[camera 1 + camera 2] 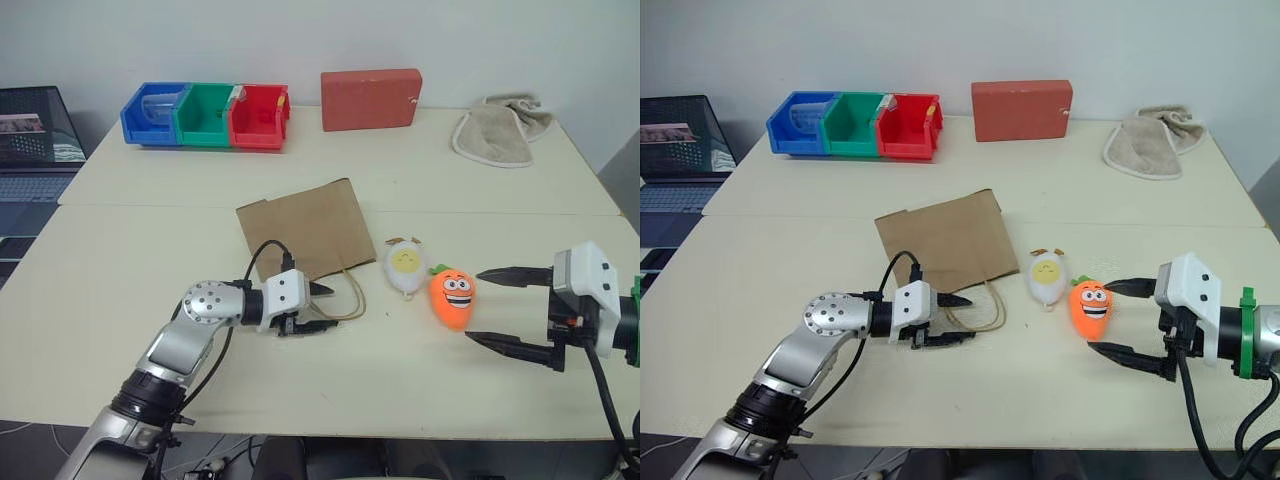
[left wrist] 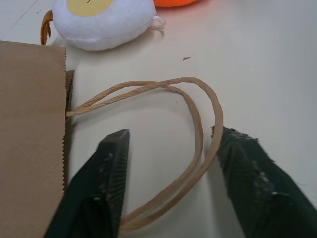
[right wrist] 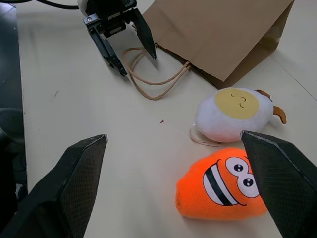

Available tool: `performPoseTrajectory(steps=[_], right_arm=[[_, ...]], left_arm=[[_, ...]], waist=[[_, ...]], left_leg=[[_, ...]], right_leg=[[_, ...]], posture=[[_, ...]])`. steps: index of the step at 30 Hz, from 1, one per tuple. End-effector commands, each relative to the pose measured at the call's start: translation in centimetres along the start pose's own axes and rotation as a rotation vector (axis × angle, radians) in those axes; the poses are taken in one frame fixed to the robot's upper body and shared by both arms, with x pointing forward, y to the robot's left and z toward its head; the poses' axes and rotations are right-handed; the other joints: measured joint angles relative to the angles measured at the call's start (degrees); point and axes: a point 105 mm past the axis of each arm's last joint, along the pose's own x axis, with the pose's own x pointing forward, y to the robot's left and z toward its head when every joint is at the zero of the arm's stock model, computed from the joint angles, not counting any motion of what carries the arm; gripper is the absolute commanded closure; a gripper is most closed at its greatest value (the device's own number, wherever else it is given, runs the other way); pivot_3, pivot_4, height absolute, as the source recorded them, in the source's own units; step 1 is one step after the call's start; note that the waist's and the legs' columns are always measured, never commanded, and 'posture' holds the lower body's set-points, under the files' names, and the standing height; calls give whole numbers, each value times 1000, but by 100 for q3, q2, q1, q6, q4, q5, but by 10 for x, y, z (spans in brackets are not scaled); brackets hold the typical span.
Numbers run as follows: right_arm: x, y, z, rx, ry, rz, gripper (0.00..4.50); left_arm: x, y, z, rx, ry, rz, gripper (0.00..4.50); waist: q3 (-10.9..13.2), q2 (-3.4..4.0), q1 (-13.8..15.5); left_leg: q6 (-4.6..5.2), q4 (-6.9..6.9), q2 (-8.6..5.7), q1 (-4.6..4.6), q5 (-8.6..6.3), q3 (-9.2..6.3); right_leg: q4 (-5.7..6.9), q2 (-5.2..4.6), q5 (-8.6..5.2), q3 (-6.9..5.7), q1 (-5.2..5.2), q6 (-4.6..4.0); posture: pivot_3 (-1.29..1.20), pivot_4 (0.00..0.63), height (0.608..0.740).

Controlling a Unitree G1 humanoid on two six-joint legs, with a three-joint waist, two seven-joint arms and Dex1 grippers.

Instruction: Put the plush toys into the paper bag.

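The paper bag [image 1: 303, 229] lies flat on the table [image 1: 150, 270], its mouth turned toward the table's front edge, and nothing is inside it as far as the outside shows. Both toys rest on the table just to the right of the bag: the white egg toy [image 1: 405, 266] sits nearest the bag's open end, and the orange carrot toy [image 1: 452, 297] lies just beyond it, the two almost touching. So no toy has gone in; the whole task is left to do.

The left gripper [image 1: 322, 307] is at the bag's mouth, its jaws partly apart with the two thin loop handles [image 2: 163, 144] lying between the fingers [image 2: 106, 183]. The fingers have not closed onto the handles; one loop rests against the inside of one finger. This looks like a first move to lift or hold the bag open.

The right gripper [image 1: 492, 307] stands just right of the carrot toy, farther from the bag, jaws spread wide and empty, pointing toward the carrot.
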Motion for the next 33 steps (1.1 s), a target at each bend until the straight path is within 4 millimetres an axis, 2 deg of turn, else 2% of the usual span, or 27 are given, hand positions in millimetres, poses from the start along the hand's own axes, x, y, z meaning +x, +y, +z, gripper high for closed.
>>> performPoseTrajectory(steps=[1,6,9,12,15,18,21,24,29,32,33], right_arm=[[3,4,6,-27,-20,6,0],[7,9,4,-18,-17,17,0],[11,9,2,-1,-6,-3,0],[20,6,4,7,-15,-31,0],[31,13,9,15,-46,3,0],[54,21,18,-6,-109,36,552],[72,21,23,-8,-154,32,1634],[110,16,32,-4,-226,-17,2731],[147,8,33,-32,-235,-80,4469],[169,3,33,-42,-240,-115,4469],[178,-4,33,-42,-239,-163,4469]], left_arm=[[1,2,8,51,-23,-15,2826],[1,4,9,31,-23,-31,4467],[-4,5,12,8,-19,-48,4467],[-10,13,24,-46,-56,-45,4467],[-14,21,38,-91,-98,-34,4467],[-25,37,64,-200,-192,-20,4500],[-34,46,80,-263,-243,-20,4500],[-43,57,100,-355,-325,-15,4500],[-47,61,110,-416,-357,-16,4500],[-46,60,111,-423,-352,-18,4500],[-46,60,112,-423,-349,-20,4500]], waist=[[0,0,-2],[0,0,-1],[0,0,-1],[0,0,-9],[0,-1,-5],[2,-4,-15],[2,-4,-23],[3,-5,-64],[3,-5,-106],[3,-6,-114],[3,-6,-123]], left_leg=[[0,0,0,0,0,1],[0,0,0,1,0,-1],[0,0,0,-1,0,-2],[0,1,0,0,0,-2],[0,7,1,-1,0,-4],[0,8,2,-2,0,-8],[0,13,2,-6,0,-11],[0,14,4,-5,0,-14],[-1,14,3,-12,1,-20],[-3,13,3,-18,2,-22],[-4,12,6,-17,2,-23]], right_leg=[[0,0,0,1,0,0],[1,0,0,0,0,0],[1,0,0,-2,0,0],[3,0,0,-1,0,0],[11,2,0,-3,-2,0],[12,4,0,-5,-2,1],[14,6,-1,-7,-5,1],[17,7,-1,-10,-6,1],[20,7,-1,-16,-13,1],[20,5,-1,-18,-20,0],[21,7,-1,-19,-21,0]], posture=[[0,150,740],[0,150,740],[0,150,740],[0,150,740],[0,150,740],[0,150,740],[0,150,740],[0,150,740],[0,150,740],[0,150,740],[0,150,740]])
